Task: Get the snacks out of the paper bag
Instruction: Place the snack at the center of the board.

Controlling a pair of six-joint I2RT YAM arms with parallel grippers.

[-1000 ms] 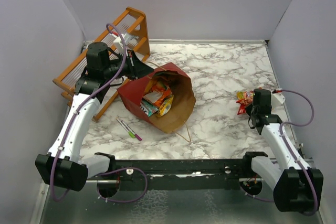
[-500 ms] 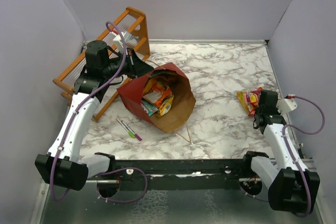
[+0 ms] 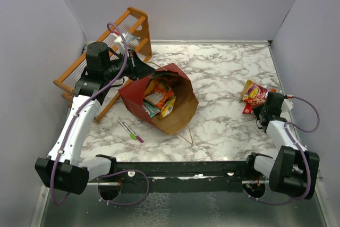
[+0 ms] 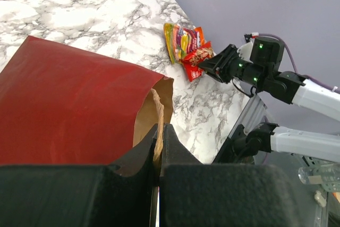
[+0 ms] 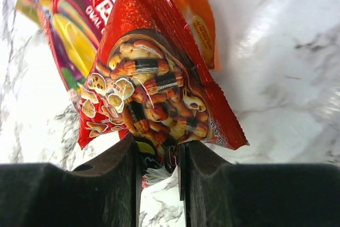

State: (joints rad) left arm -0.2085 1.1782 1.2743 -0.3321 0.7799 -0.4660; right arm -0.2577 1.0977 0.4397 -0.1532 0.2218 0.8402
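Observation:
The paper bag (image 3: 135, 99), dark red outside and brown inside, lies tilted with its mouth toward the front. Several snacks (image 3: 159, 99) show inside it. My left gripper (image 3: 139, 69) is shut on the bag's tan twisted handle (image 4: 157, 112) at the bag's far rim (image 4: 69, 104). My right gripper (image 5: 158, 158) is closed on the lower end of a red snack packet (image 5: 154, 89), which lies low over the marble table at the right (image 3: 249, 108). That packet partly overlaps a yellow and purple packet (image 5: 69, 35), which also shows in the top view (image 3: 256, 91).
An orange wooden rack (image 3: 127, 30) stands at the back left behind the bag. A green and a pink marker (image 3: 130, 130) lie in front of the bag. The bag's other handle (image 3: 188, 135) rests on the table. Grey walls close in both sides and the back.
My right arm has swung toward the right wall and turned its wrist, carrying the red packet onto the yellow and purple one. The left gripper and bag have stayed put.

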